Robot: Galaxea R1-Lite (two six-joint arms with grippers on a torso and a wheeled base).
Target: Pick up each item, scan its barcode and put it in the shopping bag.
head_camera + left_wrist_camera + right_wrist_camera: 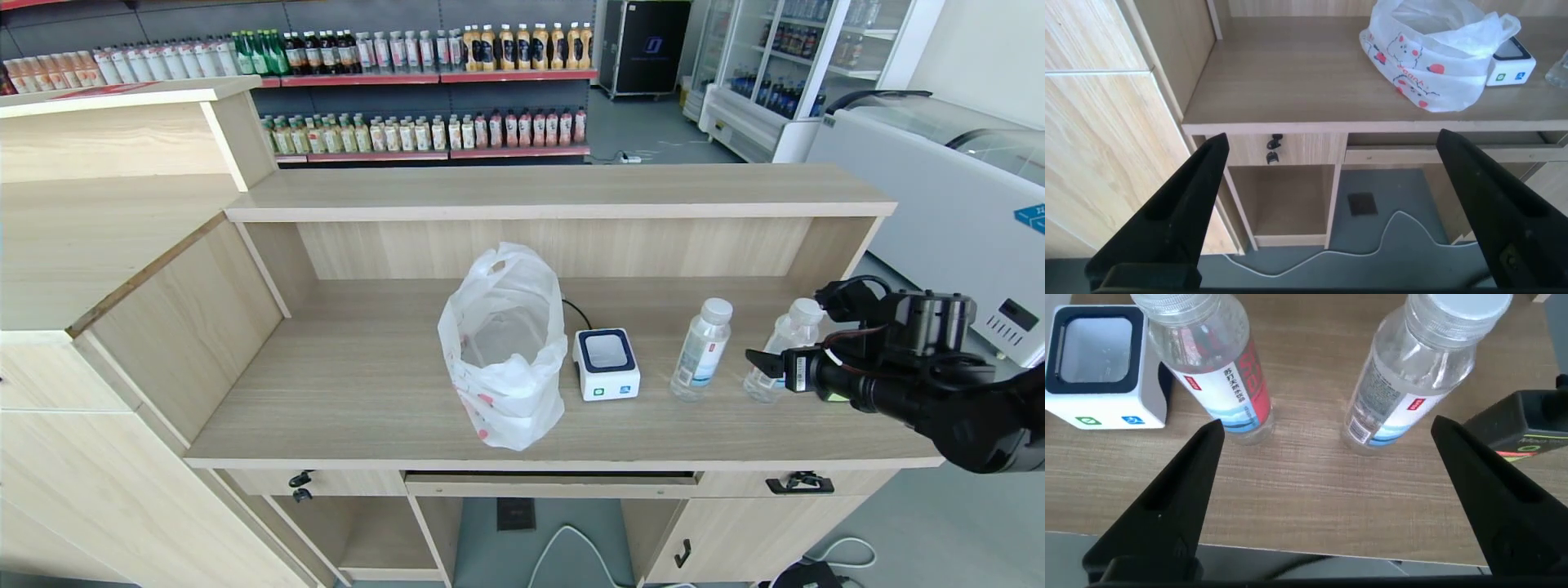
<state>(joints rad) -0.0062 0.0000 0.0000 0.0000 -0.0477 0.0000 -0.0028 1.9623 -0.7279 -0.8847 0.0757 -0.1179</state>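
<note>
The table is faced in matt, pale wood grain. The shopping bag is made of thin, crinkled, translucent white plastic. The scanner is cased in smooth white plastic with a glossy window. The left bottle and right bottle are formed of clear glossy plastic.

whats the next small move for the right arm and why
Probably ease the right gripper forward around the end bottle, the one farthest from the scanner, then close. The gripper is open and sits just short of that bottle, which stands upright and untouched. The other bottle is also on the counter, outside the shopping bag, so nothing is picked up yet.
</note>
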